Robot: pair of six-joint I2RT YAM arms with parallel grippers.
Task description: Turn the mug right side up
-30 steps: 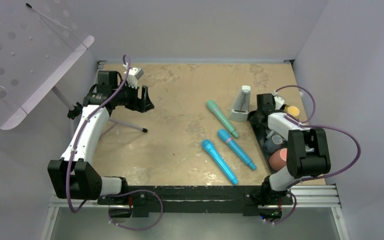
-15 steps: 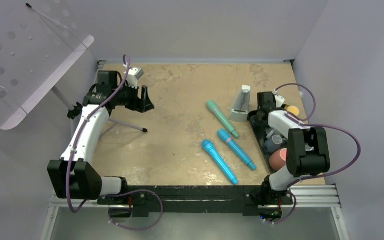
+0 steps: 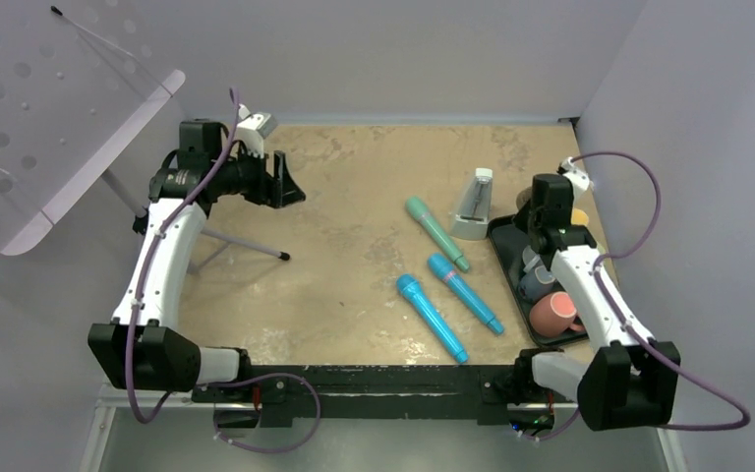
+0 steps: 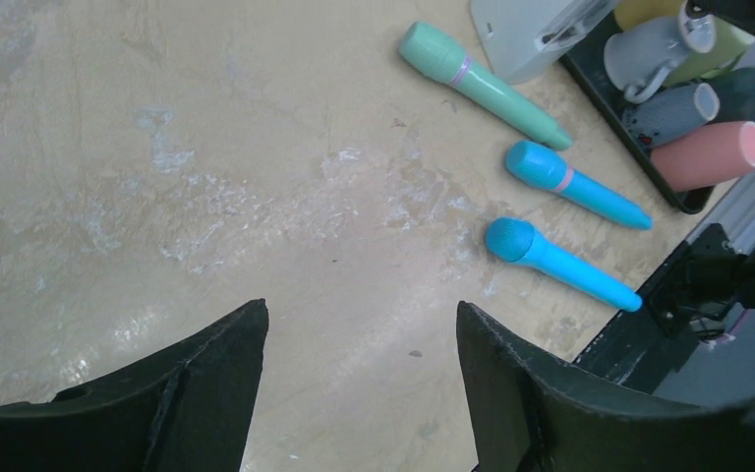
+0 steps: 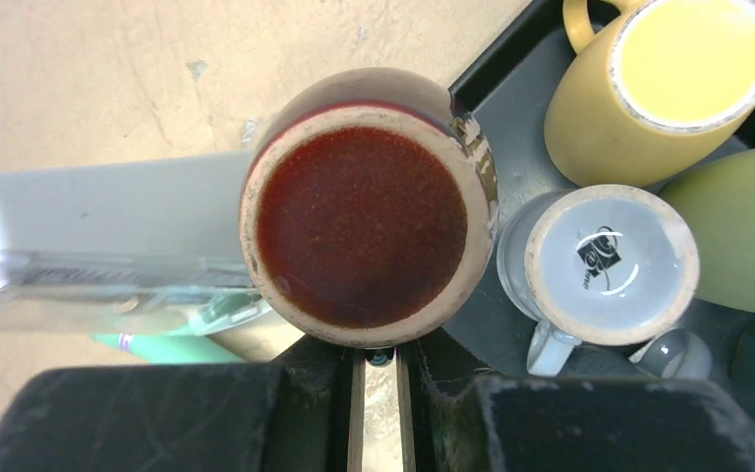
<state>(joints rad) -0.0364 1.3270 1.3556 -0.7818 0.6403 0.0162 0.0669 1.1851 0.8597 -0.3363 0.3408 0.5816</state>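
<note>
since the right gripper [image 5: 376,359] is clenched on the upside-down glazed brown ceramic mug [image 5: 369,231], held base-up over a corner of the black plastic tray [image 5: 511,128], roll the wrist slowly, clear of the neighbouring yellow ceramic mug [image 5: 668,88], then set it down gently, rim up.

Bright, even diffuse light w/ soft shadows on scuffed tan tabletop [image 3: 354,265]; black right claw [image 5: 378,393] blurry up close, pic sharp just beyond it.
</note>
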